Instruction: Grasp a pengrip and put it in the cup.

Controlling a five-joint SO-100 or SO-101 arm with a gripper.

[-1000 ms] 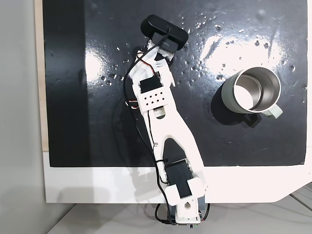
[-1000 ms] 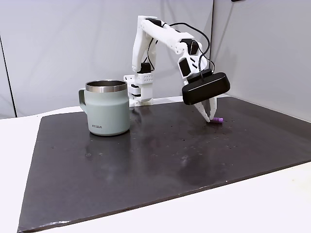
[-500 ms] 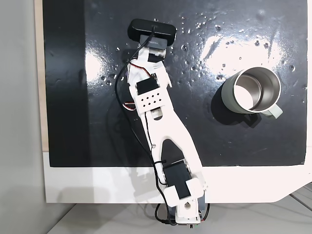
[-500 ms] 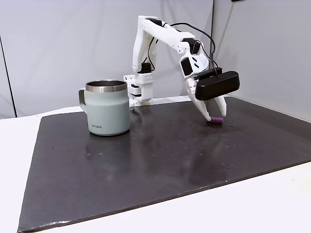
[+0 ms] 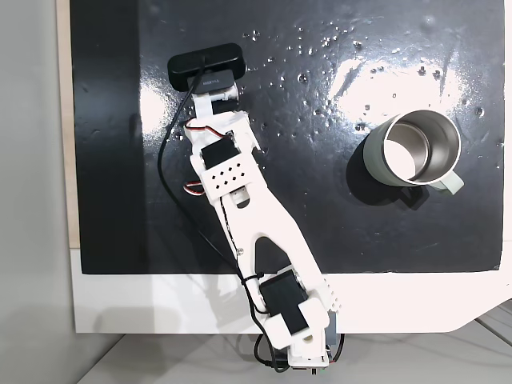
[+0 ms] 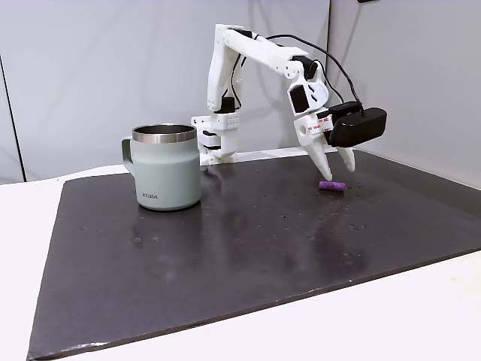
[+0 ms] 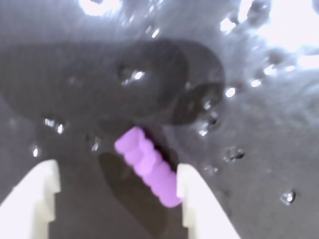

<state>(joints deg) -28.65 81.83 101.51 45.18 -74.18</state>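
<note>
Above the mat [image 6: 248, 241], gripper [image 7: 117, 191] wide apart, astride pengrip [image 7: 149, 167]

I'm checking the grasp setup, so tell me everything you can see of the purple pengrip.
The pengrip is a small, light-purple, ribbed cylinder that looks soft. It lies on its side on the dark mat, far from the cup. In the wrist view it sits diagonally between the open gripper's white fingertips, close to the right one; contact is unclear.
</note>
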